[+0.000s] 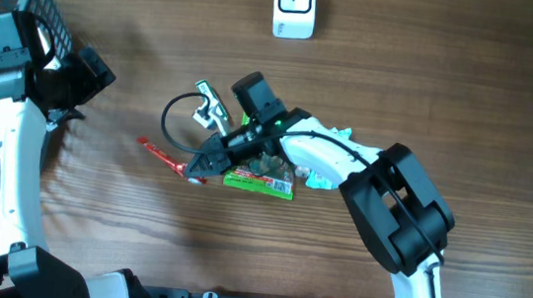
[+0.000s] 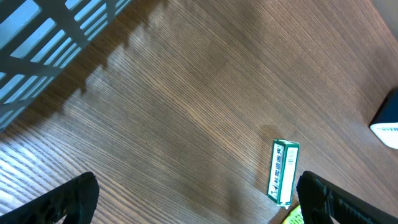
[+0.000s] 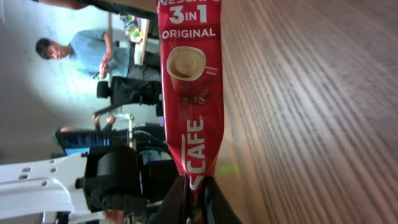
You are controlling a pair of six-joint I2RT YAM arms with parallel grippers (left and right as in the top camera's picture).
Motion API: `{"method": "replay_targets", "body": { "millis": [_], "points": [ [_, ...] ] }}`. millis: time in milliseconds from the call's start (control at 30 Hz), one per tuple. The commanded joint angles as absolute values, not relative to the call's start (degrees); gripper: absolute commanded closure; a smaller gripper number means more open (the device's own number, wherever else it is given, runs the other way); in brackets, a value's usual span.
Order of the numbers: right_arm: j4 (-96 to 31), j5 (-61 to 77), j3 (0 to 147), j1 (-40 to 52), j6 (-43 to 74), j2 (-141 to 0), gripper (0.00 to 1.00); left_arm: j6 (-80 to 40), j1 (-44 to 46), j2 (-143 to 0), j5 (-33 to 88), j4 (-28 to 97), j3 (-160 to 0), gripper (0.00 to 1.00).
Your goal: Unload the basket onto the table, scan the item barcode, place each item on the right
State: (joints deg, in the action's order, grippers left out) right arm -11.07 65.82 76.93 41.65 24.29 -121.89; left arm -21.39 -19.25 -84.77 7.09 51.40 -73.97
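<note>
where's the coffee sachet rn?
Overhead view, centre-left: the red coffee sachet is pinched in the right gripper, just left of the flat green packet.

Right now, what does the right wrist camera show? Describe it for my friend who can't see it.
A red Nescafe 3 in 1 coffee sachet, pinched at one end by the right gripper, fills the middle. The wooden table lies to one side; a person in a blue shirt shows in the room beyond.
</note>
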Motion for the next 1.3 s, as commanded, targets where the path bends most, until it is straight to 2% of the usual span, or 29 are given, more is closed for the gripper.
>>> {"method": "replay_targets", "body": {
  "millis": [0, 133, 200, 233, 300, 400, 533, 600, 667, 867, 933, 1067, 1167, 1233, 1267],
  "points": [
    [-10.98, 65.47, 76.58, 40.45, 25.47, -121.49, 0.96, -21.47, -19.77, -84.20, 5.67, 50.87, -74.11, 0.00],
    [-11.00, 72.12, 76.58, 38.22, 25.50, -121.49, 0.96, -21.50, -19.77, -84.20, 6.00, 48.88, -74.11, 0.00],
    [-10.72, 74.50, 76.58, 36.64, 25.47, -121.49, 0.95, -24.23, -19.68, -84.20, 19.70, 50.30, -74.11, 0.00],
    [-10.70, 74.89, 76.58, 35.99, 25.52, -121.49, 0.95, -23.92, -19.11, -84.20, 26.04, 50.96, -74.11, 0.07],
    [-10.41, 76.55, 76.58, 35.35, 25.69, -121.49, 0.95, -24.01, -16.58, -84.20, 29.19, 53.84, -74.11, 0.22],
    [-4.71, 81.10, 76.60, 35.16, 29.98, -121.49, 0.95, -24.08, -9.69, -84.20, 27.38, 57.54, -74.11, 0.19],
    [11.75, 81.06, 76.60, 35.16, 44.58, -121.49, 0.95, -26.00, -4.75, -84.20, 27.40, 58.33, -74.11, 0.19],
    [22.48, 80.38, 76.60, 35.16, 53.08, -121.49, 0.95, -26.00, -3.36, -84.20, 26.98, 58.59, -74.11, 0.28],
    [30.85, 77.93, 76.60, 35.16, 60.03, -121.49, 0.95, -26.00, -3.20, -84.20, 24.93, 59.46, -74.11, 0.31],
    [30.41, 72.71, 76.58, 35.16, 60.25, -121.49, 0.95, -26.00, -3.20, -84.20, 24.77, 58.70, -74.11, 0.43],
    [30.30, 71.00, 76.58, 35.16, 60.07, -121.49, 0.95, -26.22, -3.20, -84.20, 24.77, 57.43, -74.11, 0.55],
    [30.39, 70.26, 76.58, 35.16, 60.14, -121.49, 0.95, -26.22, -3.20, -84.23, 24.77, 57.28, -74.11, 0.65],
    [30.39, 70.35, 76.58, 35.18, 60.16, -121.49, 0.95, -26.20, -3.20, -84.23, 24.77, 56.62, -74.11, 0.67],
    [30.39, 70.57, 76.58, 35.18, 60.16, -121.49, 0.95, -26.22, -3.20, -84.23, 24.77, 56.31, -74.11, 0.76],
    [30.41, 70.54, 76.58, 35.18, 60.14, -121.49, 0.95, -26.22, -3.20, -84.23, 24.77, 56.31, -74.11, 0.84]
  ]
}}
